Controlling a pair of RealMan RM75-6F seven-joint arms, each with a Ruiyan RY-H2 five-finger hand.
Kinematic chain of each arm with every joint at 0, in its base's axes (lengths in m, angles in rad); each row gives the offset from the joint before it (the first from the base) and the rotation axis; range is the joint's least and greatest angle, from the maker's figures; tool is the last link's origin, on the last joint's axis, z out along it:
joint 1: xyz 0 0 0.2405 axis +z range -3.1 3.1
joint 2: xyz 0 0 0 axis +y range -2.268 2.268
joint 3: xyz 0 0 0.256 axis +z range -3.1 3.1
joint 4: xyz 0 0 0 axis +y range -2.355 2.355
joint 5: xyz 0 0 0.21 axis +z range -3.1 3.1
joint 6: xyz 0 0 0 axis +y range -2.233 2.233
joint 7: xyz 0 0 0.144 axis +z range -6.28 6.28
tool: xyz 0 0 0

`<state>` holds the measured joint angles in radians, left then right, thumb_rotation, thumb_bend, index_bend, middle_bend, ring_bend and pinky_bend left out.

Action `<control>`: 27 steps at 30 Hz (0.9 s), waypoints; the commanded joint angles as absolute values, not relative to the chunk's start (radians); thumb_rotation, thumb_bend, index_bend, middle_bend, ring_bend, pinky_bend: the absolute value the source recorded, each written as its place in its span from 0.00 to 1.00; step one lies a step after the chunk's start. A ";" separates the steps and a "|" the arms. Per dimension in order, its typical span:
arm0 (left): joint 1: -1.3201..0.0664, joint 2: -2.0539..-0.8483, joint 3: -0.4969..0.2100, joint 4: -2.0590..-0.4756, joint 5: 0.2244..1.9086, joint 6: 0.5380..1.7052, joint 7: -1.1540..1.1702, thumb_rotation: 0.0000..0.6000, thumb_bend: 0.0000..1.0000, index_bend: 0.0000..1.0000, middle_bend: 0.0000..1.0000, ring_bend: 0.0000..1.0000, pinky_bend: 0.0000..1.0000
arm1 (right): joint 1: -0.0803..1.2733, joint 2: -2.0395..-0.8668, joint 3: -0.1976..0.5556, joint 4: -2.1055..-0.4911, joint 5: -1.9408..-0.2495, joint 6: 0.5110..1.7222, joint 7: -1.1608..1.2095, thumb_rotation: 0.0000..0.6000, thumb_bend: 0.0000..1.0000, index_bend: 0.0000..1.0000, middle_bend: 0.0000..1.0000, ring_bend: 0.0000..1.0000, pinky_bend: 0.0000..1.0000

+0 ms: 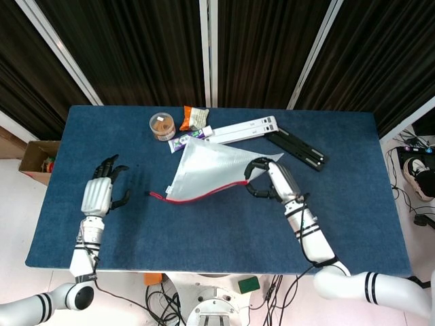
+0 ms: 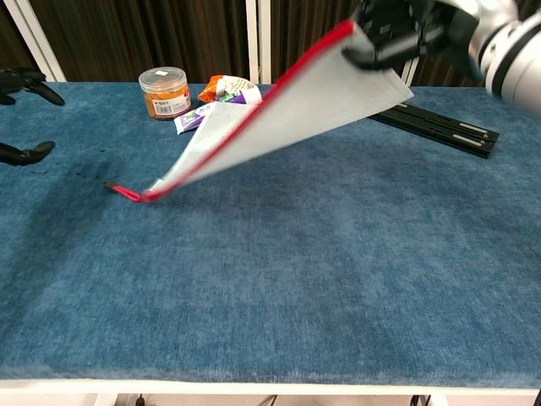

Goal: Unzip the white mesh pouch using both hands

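The white mesh pouch (image 1: pixel 207 170) with a red zipper edge (image 1: pixel 204 197) hangs slanted over the blue table; its left corner and red pull tab (image 2: pixel 127 192) touch the cloth. My right hand (image 1: pixel 266 178) pinches the pouch's right end and holds it raised, seen in the chest view as the right hand (image 2: pixel 393 32) at the top. My left hand (image 1: pixel 100 192) hovers at the table's left, fingers apart, holding nothing; only its fingertips (image 2: pixel 24 152) show in the chest view.
A clear jar with orange-brown contents, an orange snack packet (image 1: pixel 194 117) and a purple packet (image 1: pixel 178 142) lie at the back. A white bar (image 1: pixel 239 130) and a black bar (image 1: pixel 296 148) lie behind the pouch.
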<state>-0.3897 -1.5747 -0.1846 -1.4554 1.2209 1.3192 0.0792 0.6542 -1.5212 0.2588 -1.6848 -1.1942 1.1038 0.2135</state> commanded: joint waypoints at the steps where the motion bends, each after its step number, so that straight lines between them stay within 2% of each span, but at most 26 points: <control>1: -0.361 -1.540 -0.175 -1.489 1.245 1.354 0.070 1.00 0.34 0.25 0.03 0.00 0.11 | 0.627 -1.530 0.166 -1.622 -1.276 1.050 0.280 1.00 0.36 0.66 0.39 0.21 0.19; 2: -0.353 -1.531 -0.173 -1.496 1.252 1.365 0.068 1.00 0.34 0.25 0.03 0.00 0.11 | 0.624 -1.521 0.149 -1.615 -1.289 1.038 0.282 1.00 0.36 0.60 0.37 0.19 0.17; 4: -0.338 -1.510 -0.170 -1.511 1.267 1.390 0.067 1.00 0.33 0.25 0.03 0.00 0.11 | 0.622 -1.484 0.112 -1.614 -1.304 0.995 0.269 1.00 0.35 0.43 0.30 0.12 0.09; 7: -0.319 -1.479 -0.170 -1.537 1.283 1.419 0.064 1.00 0.32 0.25 0.03 0.00 0.11 | 0.640 -1.394 0.066 -1.649 -1.276 0.894 0.193 1.00 0.27 0.11 0.15 0.01 0.01; 9: -0.307 -1.455 -0.169 -1.552 1.291 1.432 0.060 1.00 0.31 0.25 0.03 0.00 0.11 | 0.661 -1.326 0.045 -1.685 -1.232 0.820 0.129 1.00 0.21 0.02 0.06 0.00 0.00; 11: -0.297 -1.434 -0.170 -1.566 1.294 1.439 0.056 1.00 0.30 0.25 0.03 0.00 0.11 | 0.680 -1.268 0.032 -1.722 -1.188 0.765 0.086 1.00 0.17 0.00 0.01 0.00 0.00; 14: -0.281 -1.395 -0.167 -1.586 1.296 1.445 0.052 1.00 0.29 0.25 0.03 0.00 0.11 | 0.711 -1.166 0.010 -1.788 -1.126 0.678 0.045 1.00 0.14 0.00 0.00 0.00 0.00; 19: -0.256 -1.335 -0.165 -1.602 1.289 1.446 0.040 1.00 0.28 0.25 0.03 0.00 0.12 | 0.694 -1.067 0.011 -1.832 -1.167 0.656 0.103 1.00 0.13 0.00 0.00 0.00 0.00; 20: -0.251 -1.327 -0.165 -1.602 1.289 1.448 0.034 1.00 0.28 0.25 0.03 0.00 0.12 | 0.678 -1.063 0.017 -1.830 -1.197 0.689 0.114 1.00 0.13 0.00 0.00 0.00 0.00; 23: -0.235 -1.295 -0.159 -1.603 1.304 1.461 0.025 1.00 0.28 0.25 0.03 0.00 0.11 | 0.587 -1.085 0.043 -1.803 -1.292 0.901 0.141 1.00 0.15 0.00 0.06 0.00 0.02; 25: -0.222 -1.265 -0.146 -1.595 1.332 1.476 0.027 1.00 0.28 0.26 0.03 0.00 0.12 | 0.529 -1.088 0.049 -1.773 -1.344 1.031 0.136 1.00 0.18 0.01 0.15 0.01 0.07; 27: -0.212 -1.240 -0.130 -1.577 1.368 1.490 0.022 1.00 0.28 0.27 0.04 0.00 0.12 | 0.489 -1.079 0.051 -1.744 -1.366 1.118 0.095 1.00 0.24 0.03 0.20 0.03 0.10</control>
